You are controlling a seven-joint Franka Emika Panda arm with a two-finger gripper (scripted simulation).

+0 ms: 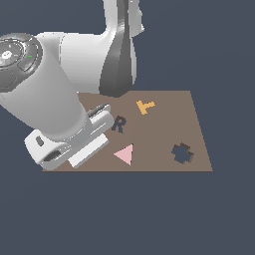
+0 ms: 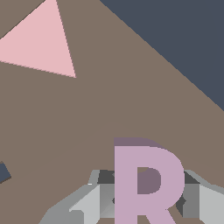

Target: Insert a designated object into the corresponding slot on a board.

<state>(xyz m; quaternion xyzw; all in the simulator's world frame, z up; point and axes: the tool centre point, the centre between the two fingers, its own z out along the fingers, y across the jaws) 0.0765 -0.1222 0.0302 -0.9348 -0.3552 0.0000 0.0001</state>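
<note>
The small flat pale lilac letter R piece [image 2: 146, 183] is seen clamped between the grey fingers [image 2: 87, 205] of the claw [image 2: 146, 199], held above the flat brown rectangular board [image 1: 164, 129]; the dark navy R-shaped recess [image 1: 119, 124] is shown near the board's middle, just beside the white arm; a pink triangle [image 1: 124, 154], an orange T piece [image 1: 145, 106] and a dark cross-shaped recess [image 1: 182, 153] are spread across the board.

Board [image 1: 164, 124] mid-frame; R slot [image 1: 119, 124] centre-left, T piece [image 1: 145, 106] above-right, triangle [image 1: 124, 154] below, cross recess [image 1: 182, 153] lower right.
</note>
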